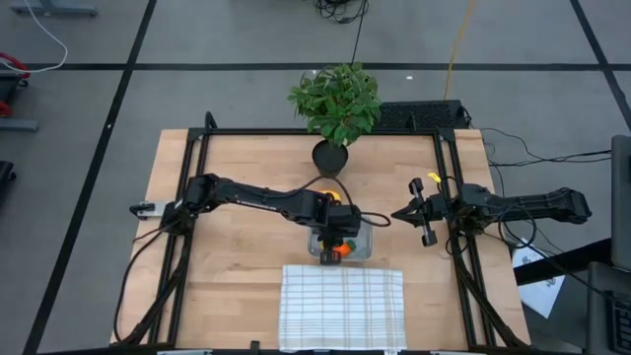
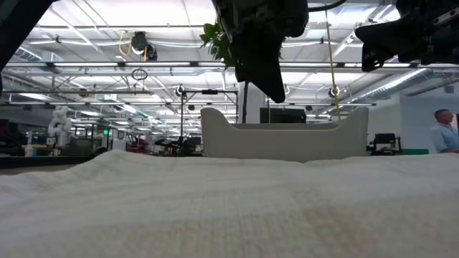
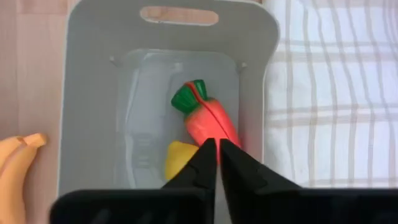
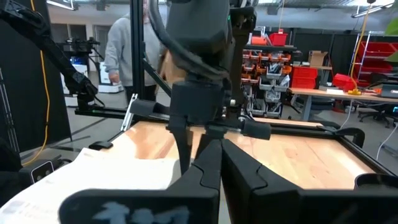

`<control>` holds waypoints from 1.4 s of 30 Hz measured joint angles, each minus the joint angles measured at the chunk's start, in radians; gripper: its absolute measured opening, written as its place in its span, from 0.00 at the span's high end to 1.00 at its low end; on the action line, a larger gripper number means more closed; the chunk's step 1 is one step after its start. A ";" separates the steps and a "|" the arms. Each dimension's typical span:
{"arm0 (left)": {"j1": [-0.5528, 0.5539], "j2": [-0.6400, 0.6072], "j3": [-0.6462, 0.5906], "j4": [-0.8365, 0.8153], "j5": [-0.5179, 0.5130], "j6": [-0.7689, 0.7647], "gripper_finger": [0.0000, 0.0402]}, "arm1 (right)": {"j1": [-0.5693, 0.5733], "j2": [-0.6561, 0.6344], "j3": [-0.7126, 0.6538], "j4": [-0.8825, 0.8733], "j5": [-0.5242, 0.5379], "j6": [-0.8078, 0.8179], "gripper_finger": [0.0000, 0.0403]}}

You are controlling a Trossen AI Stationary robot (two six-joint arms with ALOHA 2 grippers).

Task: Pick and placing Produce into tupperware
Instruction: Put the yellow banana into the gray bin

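I saw the wooden surface [image 1: 246, 247] first, with the checked cloth [image 1: 342, 307] spread at its near edge and the potted plant [image 1: 335, 104] at the far edge. The left arm reached in across the middle, its gripper [image 1: 336, 240] hanging over the grey container [image 3: 93, 93], which sat just beyond the cloth's far edge. The right arm waited well off to the right, its gripper [image 1: 406, 213] held above bare wood with its jaws pressed together on nothing.

From the left wrist camera, the left jaws stood closed tip to tip just over the carrot's orange body, and I could see nothing held between them. The carrot [image 3: 208, 115] lay inside the container, green top pointing toward the handle slot. The lemon [image 3: 177, 160] lay in the container too, touching the carrot's side and partly hidden behind the jaws. The banana [image 3: 15, 171] lay outside on the wood, just beside the container's wall.
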 joint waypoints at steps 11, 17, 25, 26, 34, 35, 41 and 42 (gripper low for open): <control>-0.002 -0.002 -0.001 0.003 -0.061 0.006 0.99 | 0.000 0.000 0.000 0.000 0.000 0.008 1.00; -0.007 -0.062 -0.002 -0.047 -0.194 0.041 0.99 | 0.000 0.000 0.000 0.000 0.000 0.008 1.00; -0.006 -0.238 -0.002 -0.053 -0.330 0.066 1.00 | 0.000 -0.001 0.000 0.001 0.000 0.007 1.00; -0.006 -0.260 -0.002 -0.043 -0.340 0.068 1.00 | 0.000 -0.001 0.000 0.000 0.000 0.007 1.00; -0.006 -0.398 -0.001 -0.093 -0.421 0.102 1.00 | 0.000 -0.001 0.000 -0.001 0.000 0.011 1.00; -0.004 -0.415 -0.001 -0.119 -0.422 0.100 1.00 | 0.000 -0.001 0.000 0.000 0.000 0.011 1.00; 0.005 -0.485 -0.002 -0.187 -0.496 0.051 1.00 | 0.000 -0.002 0.000 0.000 0.000 0.017 1.00; 0.005 -0.499 -0.002 -0.186 -0.498 0.050 1.00 | 0.000 -0.002 0.000 0.000 0.000 0.018 1.00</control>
